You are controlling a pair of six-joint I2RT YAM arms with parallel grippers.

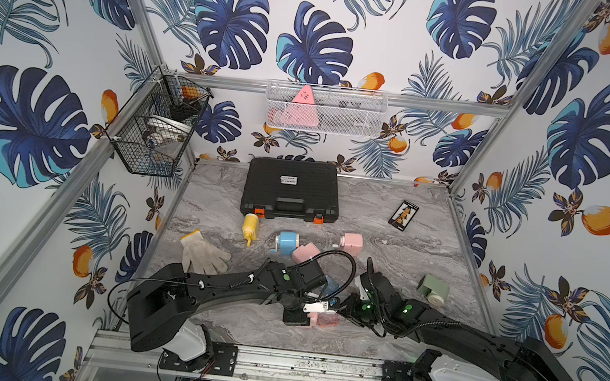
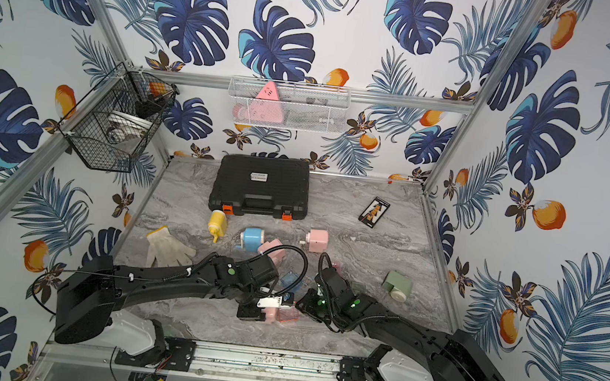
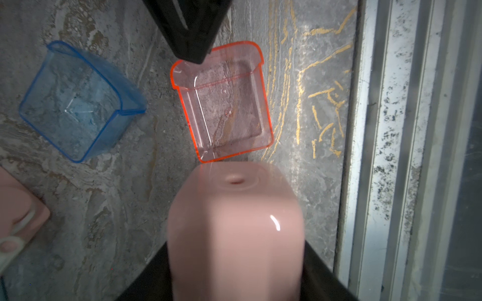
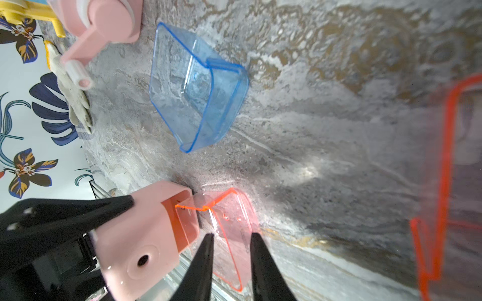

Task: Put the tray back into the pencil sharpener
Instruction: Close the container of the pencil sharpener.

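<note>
My left gripper is shut on the pink pencil sharpener, holding it low over the table's front; in both top views the sharpener shows below that wrist. The clear orange-pink tray sits just to the right of the sharpener, one corner touching its orange-lined opening. My right gripper is part open at the tray, one thin black finger on each side of its outer end. The tray is tilted against the opening.
A clear blue tray lies close behind. Farther back are a pink sharpener, a blue one, another pink one, a green one, a yellow one, a glove and a black case. The metal front rail runs close by.
</note>
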